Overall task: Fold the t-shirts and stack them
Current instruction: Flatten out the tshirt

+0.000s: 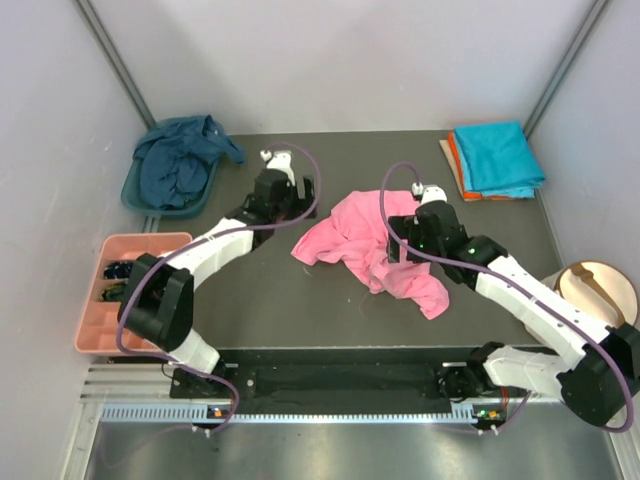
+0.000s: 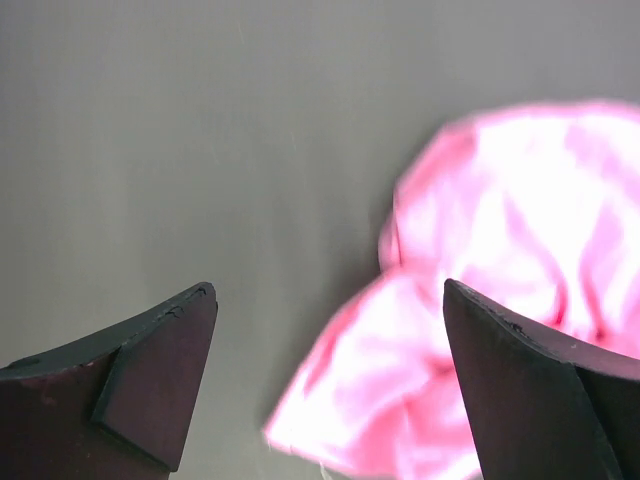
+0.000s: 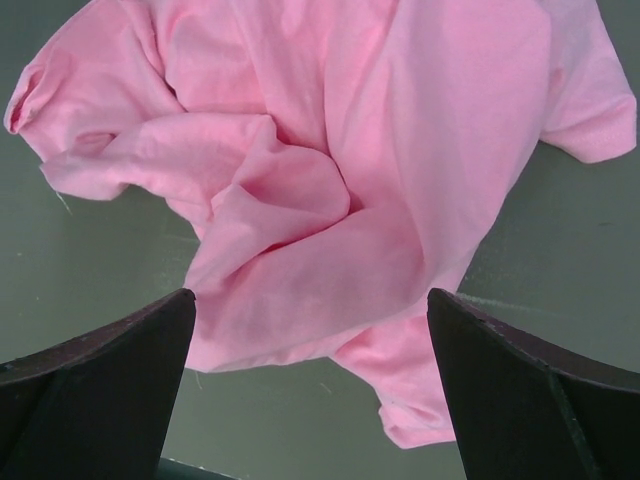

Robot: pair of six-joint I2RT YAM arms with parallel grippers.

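Jaws on both arms gaped as wide as they go and held nothing, poised above a crumpled pink shirt (image 1: 345, 235) in the middle of the bench (image 1: 280, 310). The right jaws hung directly over the heap, with bunched folds and a sleeve spread beneath them in the wrist view (image 3: 400, 150). The left jaws hovered over bare bench just beside the shirt's left edge, so the cloth (image 2: 520, 200) lay to their right. The garment's long axis ran on a diagonal, from mid-bench toward the near right corner. The right arm (image 1: 520, 295) looked the nearer one for a first grab, and the left arm (image 1: 220, 245) for the corner closest to it. A navy shirt (image 1: 180, 160) sat heaped in a basin (image 1: 150, 208) at the far left corner. A folded turquoise shirt (image 1: 497, 155) lay on top of an orange shirt (image 1: 458, 170) at the far right corner.
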